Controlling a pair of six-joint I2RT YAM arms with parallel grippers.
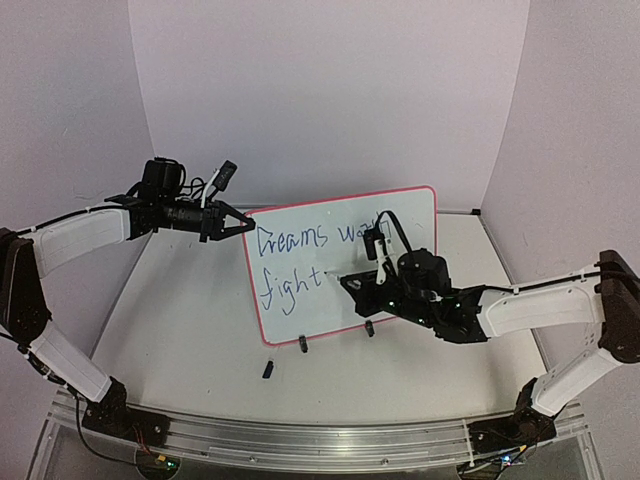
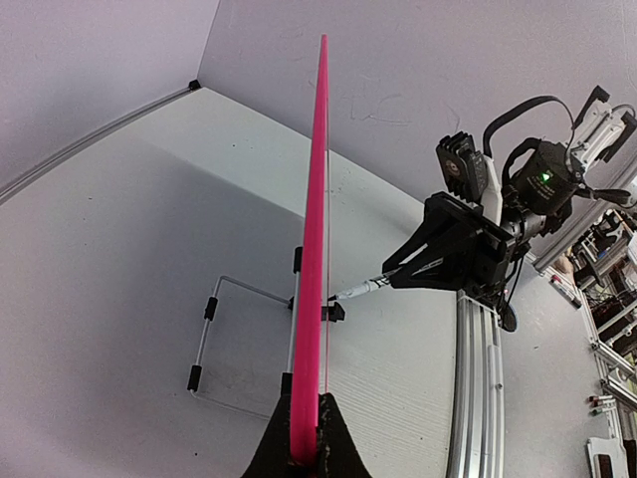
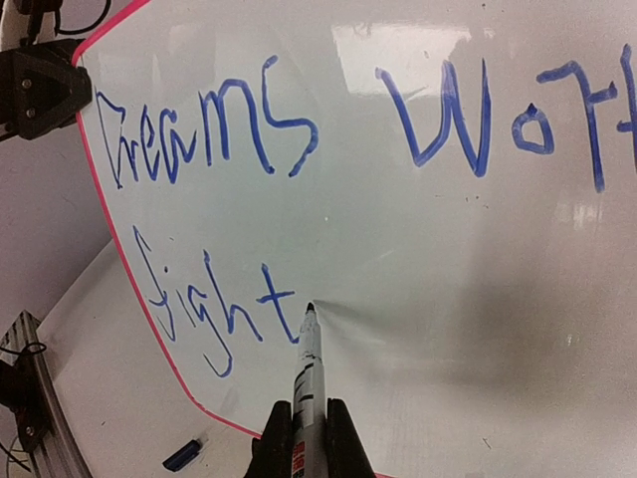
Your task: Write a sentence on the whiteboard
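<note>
**On the board: line one down, line two barely begun**

At mid-tabletop, on the pale grey tabletop (image 1: pixel 180 330), the large flat white whiteboard w/ thin red-pink rim (image 1: pixel 330 255) stands near upright on two small black clip feet (image 1: pixel 303 344). A thin wire stand (image 2: pixel 229 299) sits behind it. The left pincer (image 1: pixel 243 225) is clenched on the board's top-left edge. The wrist view shows the pink rim pinched btw. both fingers, so it looks to be steadying the board. The right pincer (image 3: pixel 309 438) is clenched round a white-barrelled marker w/ blue tip (image 3: pixel 310 363). The tip appears to touch the board just right of the last letter written.

Done so far, in blue: the top line reads "Dreams" plus a 2nd word starting "Wor…". The rest of that word is cut off in the wrist view and hidden by the arm from above. Line two has "fight" only.

Left to do, as I judge it: prob. more words after "fight", since the tip sits at the next letter spot and there's plenty of bare white to its right. Can't tell how long the sentence is meant to be, so approx. half done is only a guess. A small dark-blue cap-like piece (image 1: pixel 268 369) lies on the tabletop just in front of the board, so the marker is not yet recapped.
</note>
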